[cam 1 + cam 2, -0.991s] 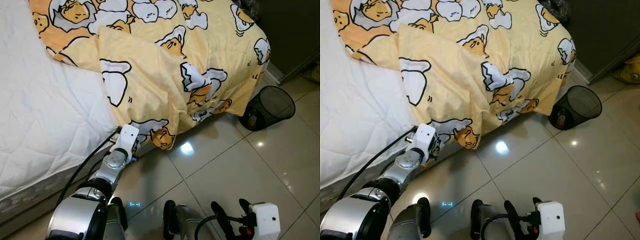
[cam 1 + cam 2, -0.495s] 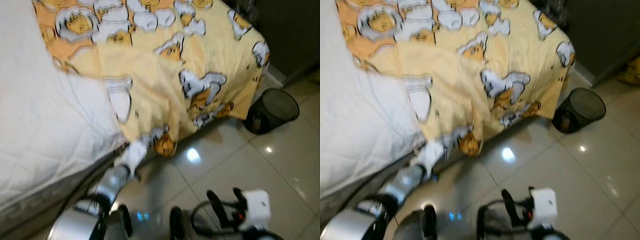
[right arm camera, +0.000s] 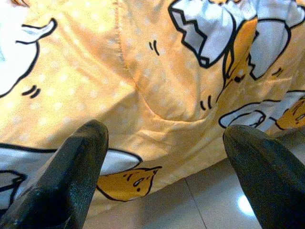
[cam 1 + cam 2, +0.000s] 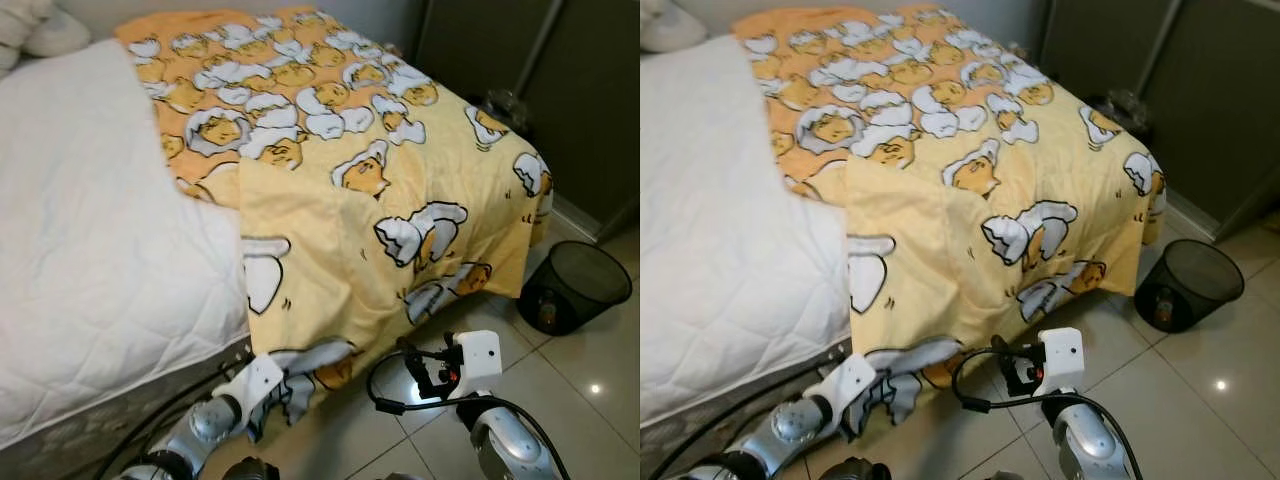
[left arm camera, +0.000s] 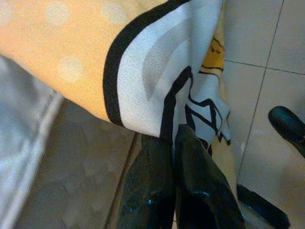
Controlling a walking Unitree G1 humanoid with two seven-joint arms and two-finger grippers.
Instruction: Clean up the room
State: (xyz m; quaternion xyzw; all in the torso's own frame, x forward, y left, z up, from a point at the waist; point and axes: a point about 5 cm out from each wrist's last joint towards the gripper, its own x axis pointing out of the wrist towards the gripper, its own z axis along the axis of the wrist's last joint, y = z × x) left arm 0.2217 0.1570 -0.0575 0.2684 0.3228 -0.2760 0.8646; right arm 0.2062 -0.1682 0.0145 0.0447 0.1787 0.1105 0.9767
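- Head view: the yellow egg-print blanket [image 4: 330,190] covers half the white mattress [image 4: 90,250], one corner drooping to the floor; bed-making looks barely begun.
- Left wrist: left gripper [image 5: 174,143] clenched on that corner.
- Right wrist: right gripper [image 3: 164,157] spread wide, empty, facing the blanket.

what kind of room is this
Most likely a bedroom: a bed with a white quilted mattress, a yellow cartoon-egg-print duvet hanging over its side, and a black wire-mesh wastebasket on the glossy tiled floor beside it.

no readable text, labels, brands or numbers anywhere
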